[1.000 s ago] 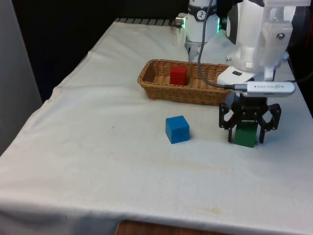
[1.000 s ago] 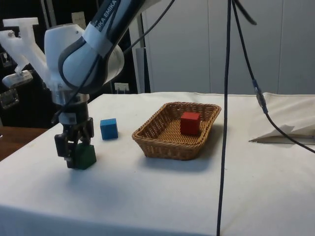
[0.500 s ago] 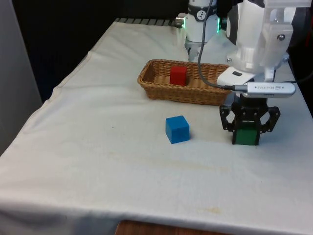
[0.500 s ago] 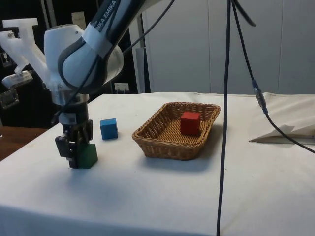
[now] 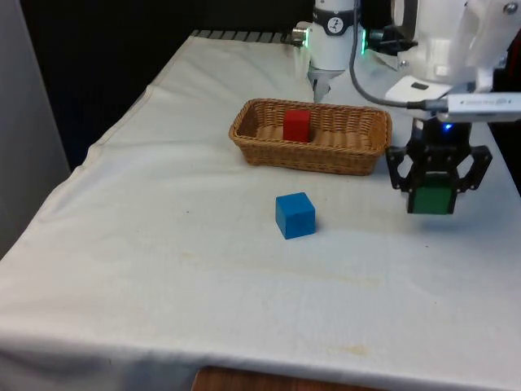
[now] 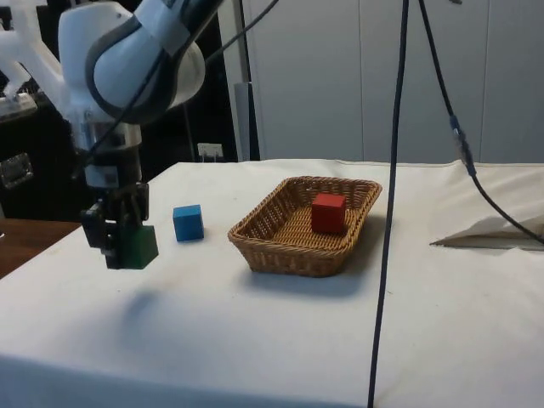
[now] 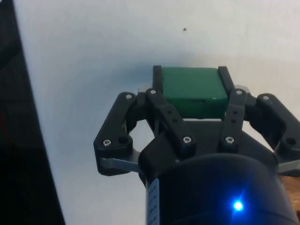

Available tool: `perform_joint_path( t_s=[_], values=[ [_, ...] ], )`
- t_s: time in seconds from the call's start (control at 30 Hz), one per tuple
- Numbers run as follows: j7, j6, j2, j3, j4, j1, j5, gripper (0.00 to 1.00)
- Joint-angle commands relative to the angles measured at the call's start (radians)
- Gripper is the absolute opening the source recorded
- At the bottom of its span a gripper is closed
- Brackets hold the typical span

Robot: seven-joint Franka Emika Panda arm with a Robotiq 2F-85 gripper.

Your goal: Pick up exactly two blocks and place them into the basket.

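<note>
- Since the task wants two blocks in the basket (image 5: 244, 134), I read the red block (image 5: 296, 125) already lying in its left half (as the front view has it) as the first, and the green one as the second on its way.
- Left of everything, the white cloth (image 5: 146, 212) runs bare to its edge, so nothing there can crowd a move.
- Nearer the middle, the blue block (image 5: 295, 215) sits flat on the cloth, a little in front of the basket and well apart from it; I take it as the one to leave alone, since two is the limit.
- At the front view's right, the gripper (image 5: 433, 195) has its fingers (image 7: 161, 80) clamped on two opposite faces of the green block (image 5: 431, 198), which hangs clear of the cloth with its shadow below it.
- From the side, the green block (image 6: 136, 246) hangs about level with the basket's rim (image 6: 293, 255), so I judge more lift is wanted before it crosses.
- The basket's right half looks open, leaving room beside the red block for a drop.
- The path from gripper to basket passes behind the blue block, and I see nothing standing between.
- The table's right edge lies close by the gripper, so a slip there could send the block off.
</note>
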Motion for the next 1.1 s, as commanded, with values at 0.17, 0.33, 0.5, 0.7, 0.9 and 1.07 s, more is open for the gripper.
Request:
perform_joint_path(
  t_s=[0.17, 0.33, 0.5, 0.7, 0.9, 1.07],
  values=[
    [0.004, -0.034, -0.074, -0.003, -0.047, 0.014, -0.020, 0.03],
    [0.000, -0.031, -0.121, -0.003, -0.091, 0.014, -0.035, 0.03],
    [-0.008, -0.019, -0.185, -0.004, -0.157, 0.010, -0.059, 0.03],
    [-0.025, -0.016, -0.236, -0.012, -0.211, 0.005, -0.073, 0.03],
    [-0.045, -0.014, -0.274, -0.023, -0.254, 0.004, -0.078, 0.03],
    [-0.066, -0.009, -0.322, -0.037, -0.310, 0.002, -0.083, 0.03]
  ],
)
